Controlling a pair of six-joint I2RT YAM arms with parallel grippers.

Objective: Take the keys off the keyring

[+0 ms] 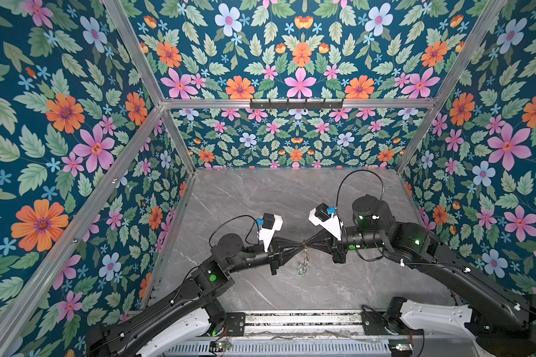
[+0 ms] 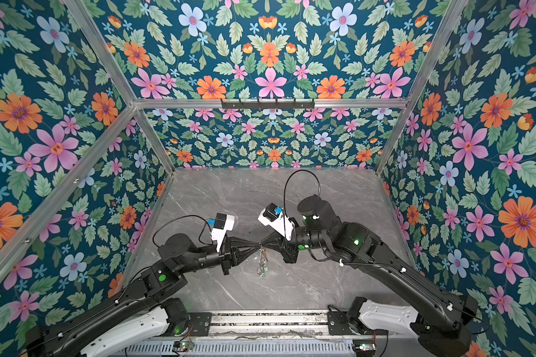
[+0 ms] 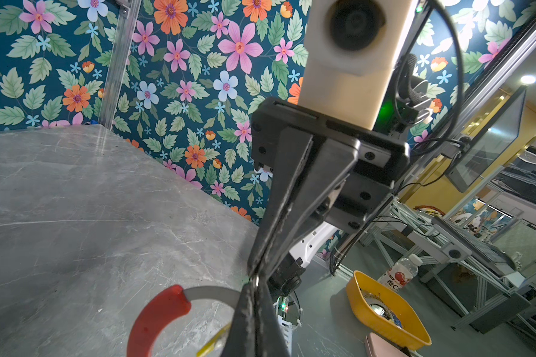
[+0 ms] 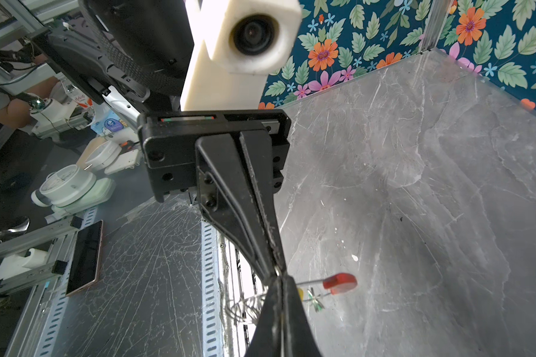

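Both arms meet tip to tip above the middle of the table. The keyring [image 3: 211, 295], a flat grey band with a red sleeve [image 3: 155, 321], is pinched on its rim by my left gripper [image 3: 254, 286], which is shut. My right gripper [image 4: 279, 276] faces it with jaws together on the same stretch of rim, beside the red sleeve [image 4: 339, 282]. The keys [image 1: 302, 267] dangle below the fingertips in both top views, clear of the table. A yellow tag [image 4: 300, 293] and a green-tinted key [image 4: 314, 301] show just past my right fingers. Wire loops [image 4: 245, 306] hang on the other side.
The grey marble table [image 1: 260, 201] is boxed in by floral walls on three sides, with a black hook rail [image 1: 296, 103] high on the back wall. Past the front edge stand a yellow bin [image 3: 384, 315] and a phone [image 4: 84, 256] on a rail.
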